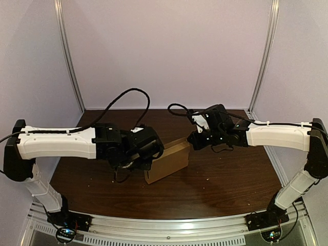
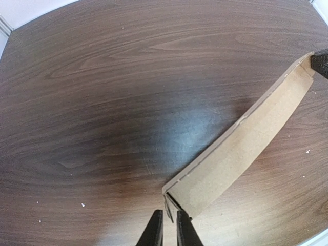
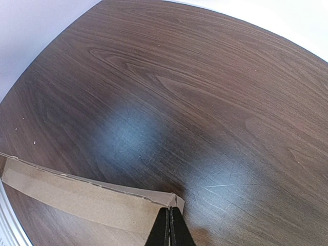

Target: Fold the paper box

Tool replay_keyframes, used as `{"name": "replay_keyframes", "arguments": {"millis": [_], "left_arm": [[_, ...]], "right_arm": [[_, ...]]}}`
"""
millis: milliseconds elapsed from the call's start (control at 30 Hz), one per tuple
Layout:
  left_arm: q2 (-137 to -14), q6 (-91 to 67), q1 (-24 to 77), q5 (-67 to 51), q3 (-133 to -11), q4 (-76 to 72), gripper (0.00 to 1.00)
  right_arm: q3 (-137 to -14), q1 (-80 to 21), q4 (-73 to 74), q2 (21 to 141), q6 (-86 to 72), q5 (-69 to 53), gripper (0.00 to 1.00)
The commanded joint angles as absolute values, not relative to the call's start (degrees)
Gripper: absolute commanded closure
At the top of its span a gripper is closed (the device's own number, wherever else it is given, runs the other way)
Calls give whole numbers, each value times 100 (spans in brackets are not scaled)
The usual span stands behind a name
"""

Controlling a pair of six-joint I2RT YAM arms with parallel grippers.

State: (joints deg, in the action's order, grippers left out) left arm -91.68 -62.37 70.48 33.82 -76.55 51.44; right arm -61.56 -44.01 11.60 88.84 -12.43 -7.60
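The paper box (image 1: pixel 166 163) sits near the middle of the dark wooden tabletop (image 1: pixel 220 189), between the two arms. It is a brown cardboard piece, partly formed, with its long side running from the left arm toward the right

I judge it light and thin-walled. It is stiff along each flat panel but gives at the creases, so it should hinge readily there and buckle or dent if squeezed mid-panel. The raw cardboard looks matte rather than slick, so a pinch on an edge should hold without much force. Being light, it would probably slide on the smooth wood if pushed from one side only. The end corners and flap edges close to a fold line look like the best places to grip, one at each end so that the panel stays taut

The left gripper (image 2: pixel 168 219) has its fingers apart, with a clear gap between them, at the near corner of the long cardboard wall, so it reads as open at the box's end, not pinched on it. The right gripper (image 3: pixel 170 214) has its fingers pressed together on the opposite corner, where the wall's folded tip meets them. In the left wrist view that gripper shows as a dark shape at the far tip of the same wall
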Motion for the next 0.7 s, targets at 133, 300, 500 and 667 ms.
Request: {"name": "replay_keyframes", "arguments": {"millis": [133,300,500,667], "left_arm": [[-9425,-6246,7008,3437,-7695,5115,95],[-9474,-6196,6951,3582,-7788,5146,100],[-9663,-5949,6790,3603,-7970,5068,100],[-9785,-5712,6561,3595,-8136,4979,100]], "right_arm": [[-6117,-4430,1727,9020,-1296,-642,100],[-6180,-4438,1806,8981,-1311,-607,100],[-6387,-4439,2005,9132,-1382,-425,100],[-6484,-4438,2045,9188,-1503,-185,100]]}}
